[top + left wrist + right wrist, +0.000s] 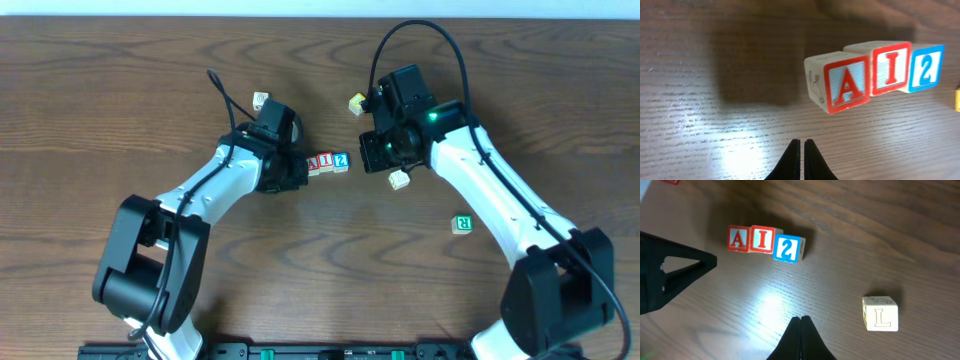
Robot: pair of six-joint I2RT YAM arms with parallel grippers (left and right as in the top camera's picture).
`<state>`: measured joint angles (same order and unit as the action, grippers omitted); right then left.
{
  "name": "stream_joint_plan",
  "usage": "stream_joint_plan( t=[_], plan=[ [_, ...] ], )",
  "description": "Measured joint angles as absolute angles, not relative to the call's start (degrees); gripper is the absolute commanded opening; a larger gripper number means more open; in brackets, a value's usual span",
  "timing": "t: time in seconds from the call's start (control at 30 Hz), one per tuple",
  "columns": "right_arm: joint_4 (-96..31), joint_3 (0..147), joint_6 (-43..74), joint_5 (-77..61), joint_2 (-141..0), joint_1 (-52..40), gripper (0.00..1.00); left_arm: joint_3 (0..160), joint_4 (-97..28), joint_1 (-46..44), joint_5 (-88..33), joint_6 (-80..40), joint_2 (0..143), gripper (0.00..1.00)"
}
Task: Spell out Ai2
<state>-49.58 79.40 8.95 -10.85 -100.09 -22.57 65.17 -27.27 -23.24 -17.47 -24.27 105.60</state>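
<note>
Three cubes stand side by side in a row on the wooden table: the red "A" cube (846,84) (738,239), the red "I" cube (891,69) (762,239) and the blue "2" cube (926,69) (787,248) (341,160). In the overhead view the row (327,162) lies just right of my left gripper (296,172). That left gripper (802,142) is shut and empty, short of the "A" cube. My right gripper (801,318) is shut and empty, hovering near the row without touching it.
A whitish "L" cube (881,313) (399,179) lies close to my right gripper. A green "R" cube (461,224) sits to the right. A yellow cube (356,103) and a whitish cube (261,100) lie farther back. The left arm's dark body (665,272) shows in the right wrist view.
</note>
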Motion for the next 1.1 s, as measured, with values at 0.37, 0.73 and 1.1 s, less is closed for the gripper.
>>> stream_joint_plan(
  t=[0.37, 0.73, 1.1],
  plan=[
    [-47.2, 77.7, 6.5, -15.5, -99.6, -21.6, 0.01, 61.4, -21.8, -25.5, -15.9, -29.8, 105.6, 0.06],
    [-35.5, 64.7, 7.6, -27.4, -99.6, -18.9, 0.02, 58.9, -14.6, -26.0, -16.3, -33.8, 105.6, 0.06],
    [-29.4, 63.2, 11.9, -33.1, -106.1, -19.8, 0.02, 56.8, -10.6, -26.0, -16.3, -36.0, 105.6, 0.06]
  ],
)
